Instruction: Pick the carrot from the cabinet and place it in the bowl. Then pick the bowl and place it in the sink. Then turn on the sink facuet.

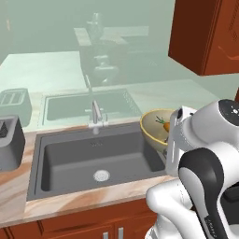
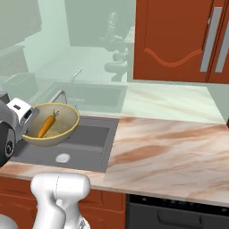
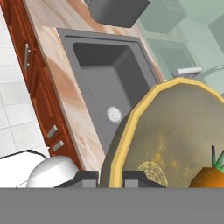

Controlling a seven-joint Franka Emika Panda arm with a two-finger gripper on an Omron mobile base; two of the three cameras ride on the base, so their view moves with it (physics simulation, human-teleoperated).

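The olive-gold bowl (image 1: 154,127) (image 2: 62,117) (image 3: 175,131) hangs tilted above the right end of the dark grey sink (image 1: 88,161) (image 2: 85,143) (image 3: 105,83). My gripper (image 3: 111,178) (image 2: 27,127) is shut on the bowl's rim, one fingertip on each side of the wall. The orange carrot (image 1: 165,126) (image 2: 46,125) (image 3: 208,177) lies inside the bowl. The silver sink facuet (image 1: 95,113) (image 2: 59,95) (image 3: 188,71) stands behind the basin. The reddish-brown cabinet (image 1: 205,37) (image 2: 174,40) hangs up on the right.
A dark toaster (image 1: 9,140) (image 3: 118,8) sits on the counter left of the sink. Marbled counter (image 2: 170,147) stretches to the right of the basin. Low wooden doors (image 3: 30,57) run below the counter edge.
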